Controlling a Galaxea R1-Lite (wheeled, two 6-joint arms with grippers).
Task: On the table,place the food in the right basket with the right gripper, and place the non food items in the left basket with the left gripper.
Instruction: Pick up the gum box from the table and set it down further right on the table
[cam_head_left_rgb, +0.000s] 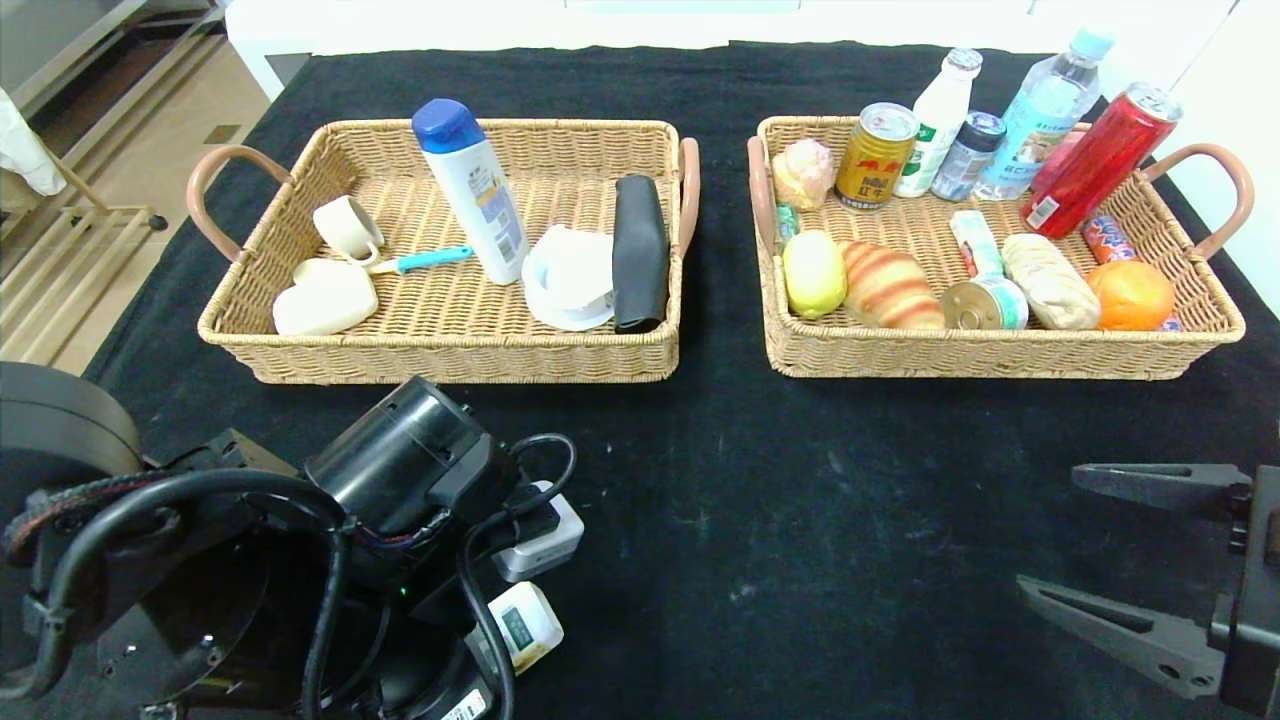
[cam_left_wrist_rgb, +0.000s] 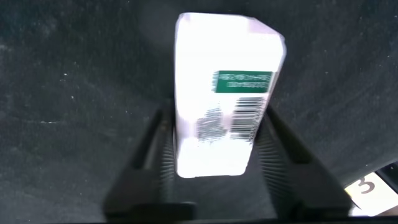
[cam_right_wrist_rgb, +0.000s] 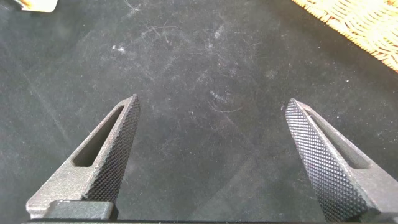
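While your left end effector sits low over the black tabletop, its two fingers press against the long sides of the white carton with the green label, pinching it. The carton lies flat on the tabletop between them. From the head camera, the arm hides this end effector from you, and only the carton's end shows beside the arm.

Ahead of that end effector, and well apart from it, you have the left basket. Inside it the white shampoo bottle with the blue cap stands tilted near the middle. The black glasses case rests along the wall nearest the other basket.

Further across, ahead of your right end effector, is the right basket. The lemon and the striped croissant lie touching each other at its near edge, on the end towards the left basket. Cans and bottles stand behind them.

Your right end effector hangs above bare tabletop with its fingers spread wide and nothing between them. A corner of wicker shows just beyond it in its own wrist camera.
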